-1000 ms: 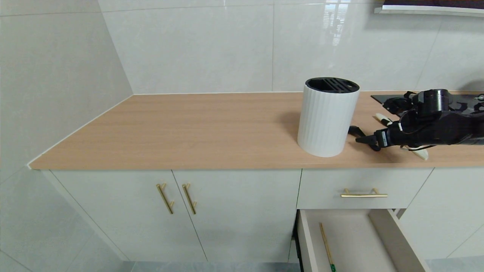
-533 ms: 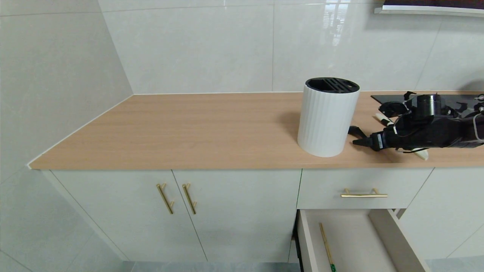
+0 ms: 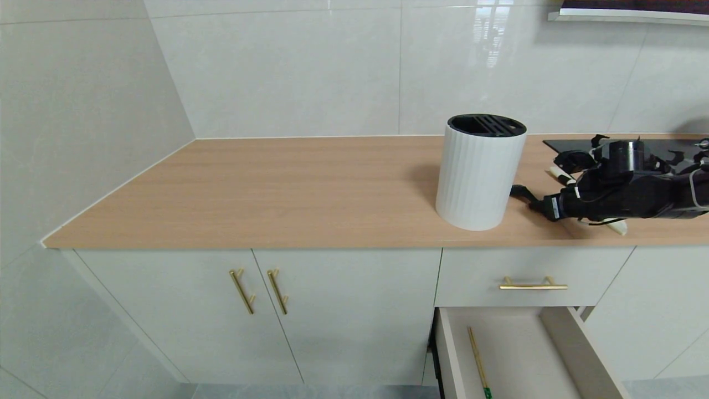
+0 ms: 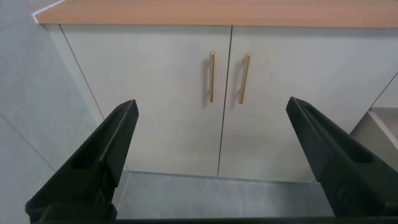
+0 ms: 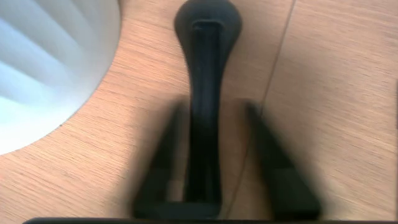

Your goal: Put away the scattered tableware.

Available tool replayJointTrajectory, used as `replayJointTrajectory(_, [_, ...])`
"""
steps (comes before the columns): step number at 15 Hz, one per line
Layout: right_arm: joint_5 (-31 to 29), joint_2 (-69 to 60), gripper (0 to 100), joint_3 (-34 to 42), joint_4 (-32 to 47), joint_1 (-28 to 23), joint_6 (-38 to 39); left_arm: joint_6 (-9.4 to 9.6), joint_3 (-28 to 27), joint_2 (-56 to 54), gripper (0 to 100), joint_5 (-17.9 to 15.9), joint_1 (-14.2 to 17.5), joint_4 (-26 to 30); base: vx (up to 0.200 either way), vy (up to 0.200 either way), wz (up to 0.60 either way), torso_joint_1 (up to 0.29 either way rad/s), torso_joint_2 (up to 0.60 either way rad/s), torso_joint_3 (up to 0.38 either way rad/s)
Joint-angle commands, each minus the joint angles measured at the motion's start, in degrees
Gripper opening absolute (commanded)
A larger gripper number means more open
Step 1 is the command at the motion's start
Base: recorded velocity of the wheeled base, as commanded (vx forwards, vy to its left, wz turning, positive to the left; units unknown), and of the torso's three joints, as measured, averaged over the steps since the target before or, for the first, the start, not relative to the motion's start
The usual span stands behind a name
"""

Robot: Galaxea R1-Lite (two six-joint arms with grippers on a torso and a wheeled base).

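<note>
Right wrist view: the black utensil handle [image 5: 205, 68] lies flat on the wooden countertop [image 5: 329, 93], just beside the white ribbed knife block [image 5: 43, 62]. The right gripper [image 5: 213, 109] straddles it with its jaws parted, one finger on each side, not yet clamped; a gap shows on one side.

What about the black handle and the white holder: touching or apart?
Apart. The right wrist view shows a strip of bare counter between the handle and the holder.
</note>
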Motion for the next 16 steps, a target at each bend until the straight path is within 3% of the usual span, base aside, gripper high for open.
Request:
replayJointTrajectory(1, [0.0, 0.4, 0, 0.1, -0.1, 0.1, -0.1, -0.01, 0.0, 0.1, 100, 0.0, 0.1, 0.0, 0.0, 0.0, 0.0, 0.0, 0.0, 0.0])
replayJointTrajectory(7, [-0.8, -2.8, 0, 0.8, 0.3, 0.1, 2.5, -0.01, 0.0, 0.1, 100, 0.0, 0.1, 0.0, 0.0, 0.0, 0.0, 0.0, 0.0, 0.0])
replayJointTrajectory(10, [-6.2, -16.3, 0, 10.0, 1.7, 0.3, 13.9, -0.01, 0.0, 0.1, 100, 0.0, 0.1, 0.0, 0.0, 0.0, 0.0, 0.0, 0.0, 0.0])
replayJointTrajectory(13, [-11.1, -28.8, 0, 22.9, 2.1, 1.4, 15.6, -0.01, 0.0, 0.1, 100, 0.0, 0.1, 0.0, 0.0, 0.0, 0.0, 0.0, 0.0, 0.0])
replayJointTrajectory(16, [-11.5, -40.3, 0, 35.3, 1.5, 1.4, 19.1, -0.01, 0.0, 0.1, 100, 0.0, 0.1, 0.0, 0.0, 0.0, 0.0, 0.0, 0.0, 0.0])
